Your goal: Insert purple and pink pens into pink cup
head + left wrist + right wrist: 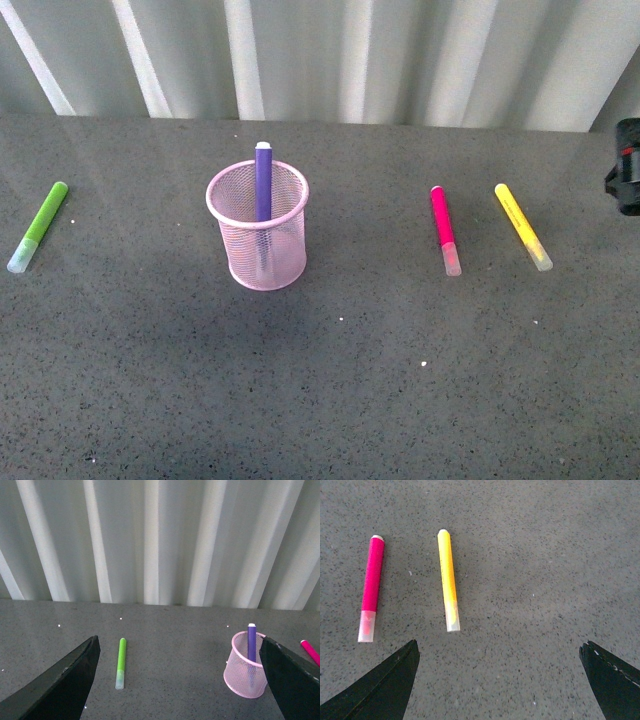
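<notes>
Pink pen (444,230) lies flat on the tabletop (350,380), right of the pink cup (257,238) and just left of the yellow marker (522,226). It looks light, stiff and slick, so pinch it mid-barrel. Left gripper (178,640) and right gripper (499,646) gape empty.

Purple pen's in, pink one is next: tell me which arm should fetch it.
Right. The pink pen lies right of the pink cup, beside the yellow marker, and the open right gripper looks down on it; the left gripper faces the green marker.
</notes>
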Controlling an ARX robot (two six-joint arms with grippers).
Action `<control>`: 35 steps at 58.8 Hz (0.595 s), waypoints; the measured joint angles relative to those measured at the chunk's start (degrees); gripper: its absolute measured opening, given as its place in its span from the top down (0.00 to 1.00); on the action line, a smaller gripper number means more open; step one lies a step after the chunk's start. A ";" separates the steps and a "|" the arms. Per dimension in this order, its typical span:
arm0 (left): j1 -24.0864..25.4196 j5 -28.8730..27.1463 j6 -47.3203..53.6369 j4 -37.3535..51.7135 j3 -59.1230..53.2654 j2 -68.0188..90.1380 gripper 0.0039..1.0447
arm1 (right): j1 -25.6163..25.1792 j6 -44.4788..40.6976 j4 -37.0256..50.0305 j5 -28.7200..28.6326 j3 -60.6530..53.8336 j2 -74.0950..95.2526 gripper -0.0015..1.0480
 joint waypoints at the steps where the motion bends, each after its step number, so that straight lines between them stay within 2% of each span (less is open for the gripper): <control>1: 0.00 0.00 0.00 0.00 0.00 0.00 0.06 | 0.35 -0.17 0.37 0.09 0.48 1.14 0.07; 27: 0.00 0.00 0.00 0.00 0.00 0.00 0.06 | 6.56 0.72 3.58 2.38 10.82 16.13 0.07; 35: 0.00 0.00 0.00 0.00 -0.02 0.00 0.06 | 7.76 1.20 3.37 1.11 13.05 19.37 0.07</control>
